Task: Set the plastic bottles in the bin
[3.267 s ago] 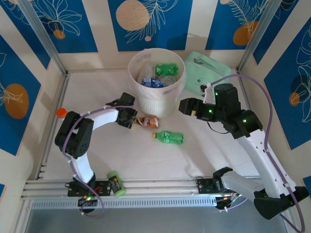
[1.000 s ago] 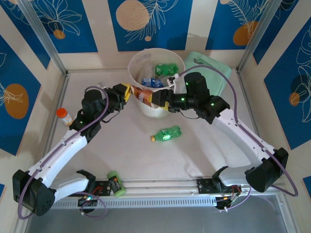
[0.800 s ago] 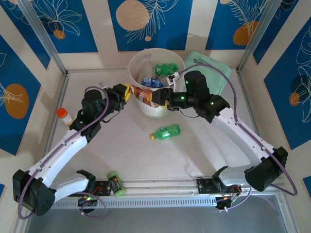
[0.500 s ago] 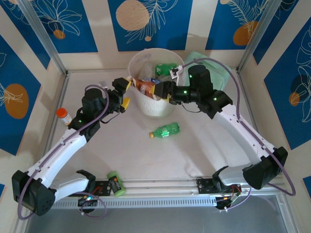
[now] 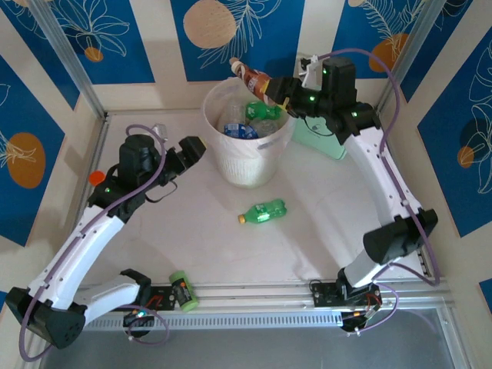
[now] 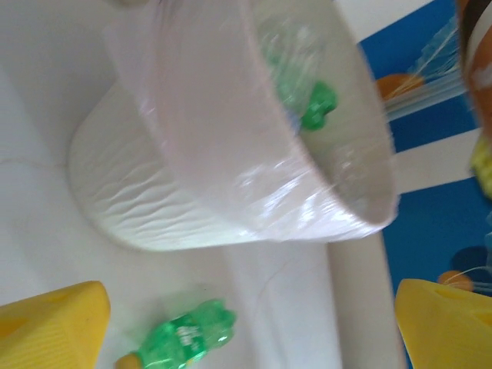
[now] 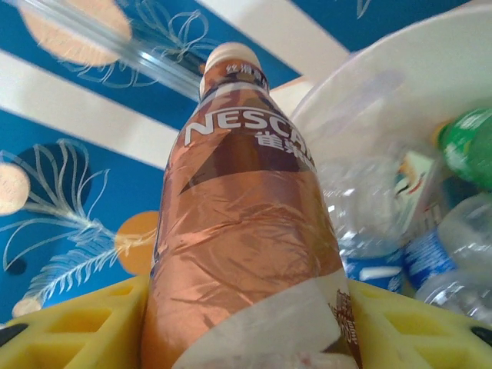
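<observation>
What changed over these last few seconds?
The left gripper let go of the brown Nescafe bottle, opened and drew back left; the right gripper took it and lifted it above the far rim of the bin. The bin and the light-green can stayed put.

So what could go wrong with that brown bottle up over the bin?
The brown bottle, pinched in the right gripper, hangs tilted over the far rim of the bin, not its middle; dropped there, it might hit the edge and bounce out. The open left gripper sits close to the bin's side, so a careless swing could nudge it. The green bottle lies on its side and may roll.
</observation>
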You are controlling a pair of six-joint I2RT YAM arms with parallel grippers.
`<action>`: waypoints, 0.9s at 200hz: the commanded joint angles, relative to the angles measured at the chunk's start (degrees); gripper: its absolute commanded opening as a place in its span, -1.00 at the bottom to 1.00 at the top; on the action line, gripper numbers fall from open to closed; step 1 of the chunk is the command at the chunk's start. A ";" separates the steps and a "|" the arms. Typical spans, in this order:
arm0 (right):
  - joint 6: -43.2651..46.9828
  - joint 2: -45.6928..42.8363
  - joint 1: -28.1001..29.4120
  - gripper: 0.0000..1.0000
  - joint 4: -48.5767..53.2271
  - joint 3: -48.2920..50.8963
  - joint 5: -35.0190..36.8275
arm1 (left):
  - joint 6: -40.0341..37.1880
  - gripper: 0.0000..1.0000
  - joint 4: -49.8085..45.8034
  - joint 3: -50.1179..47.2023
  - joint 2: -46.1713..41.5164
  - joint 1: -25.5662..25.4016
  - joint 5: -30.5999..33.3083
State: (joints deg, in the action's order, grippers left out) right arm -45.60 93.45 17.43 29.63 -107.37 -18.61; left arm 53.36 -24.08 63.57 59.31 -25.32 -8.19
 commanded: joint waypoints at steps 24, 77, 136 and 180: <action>5.77 10.17 -2.29 0.08 11.49 -14.28 -4.45 | -4.14 0.78 -3.43 -3.60 -1.48 0.49 -1.66; 9.64 20.61 -3.11 0.21 21.77 -29.59 -6.55 | -4.68 0.69 -2.73 -4.64 -0.09 0.54 -2.45; 8.45 26.12 -5.59 0.66 27.25 -39.20 -4.71 | -4.36 0.66 -1.55 -6.71 -0.16 0.54 -3.04; 9.34 21.56 -5.63 0.58 25.75 -34.76 -3.54 | -3.46 0.49 2.19 -10.06 0.58 -0.13 -5.35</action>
State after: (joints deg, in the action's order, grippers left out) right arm -37.04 119.50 11.49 54.87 -144.11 -22.59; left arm 50.11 -25.23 55.22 59.37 -25.34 -11.16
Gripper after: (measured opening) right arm 0.798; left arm 0.770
